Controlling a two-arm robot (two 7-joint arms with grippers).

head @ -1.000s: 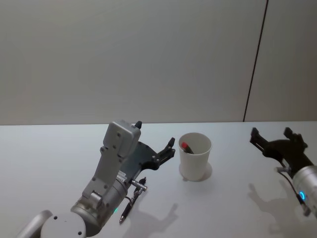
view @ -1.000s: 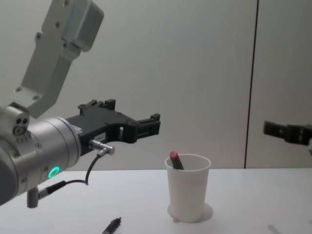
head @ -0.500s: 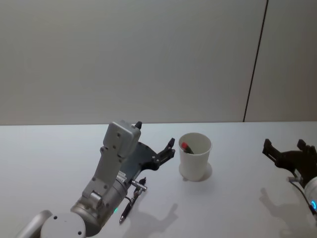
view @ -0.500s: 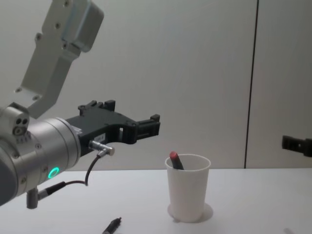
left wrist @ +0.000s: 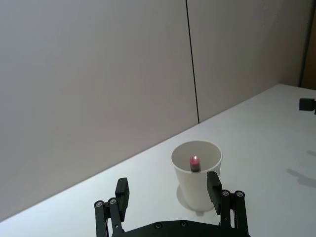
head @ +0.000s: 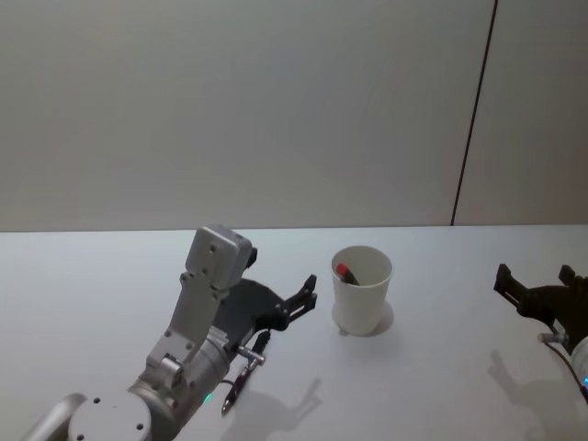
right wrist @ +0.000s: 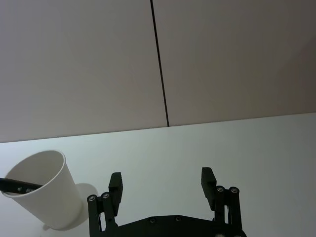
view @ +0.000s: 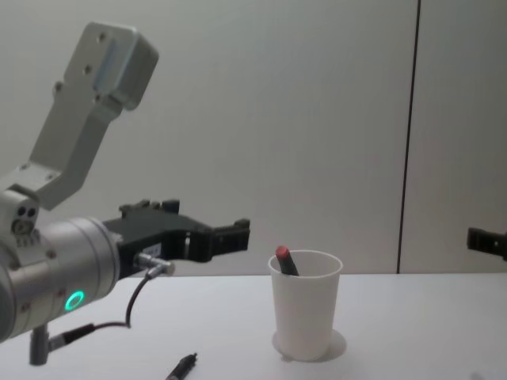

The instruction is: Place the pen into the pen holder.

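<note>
The left gripper (head: 310, 290) hovered over the table (head: 92, 303), its jaws spread and holding nothing, near the cup (head: 361, 292) on that cup's left. The cup stood upright with a red-tipped pen (head: 342, 271) leaning inside, its tip at the rim. A second, dark pen (head: 230, 397) lay on the table under the left arm. The right gripper (head: 534, 280), also spread and empty, hung well off to the cup's right.

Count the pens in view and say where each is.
2. A red-tipped pen leans inside the cup; a dark pen lies on the table by the left arm, partly hidden by it.
</note>
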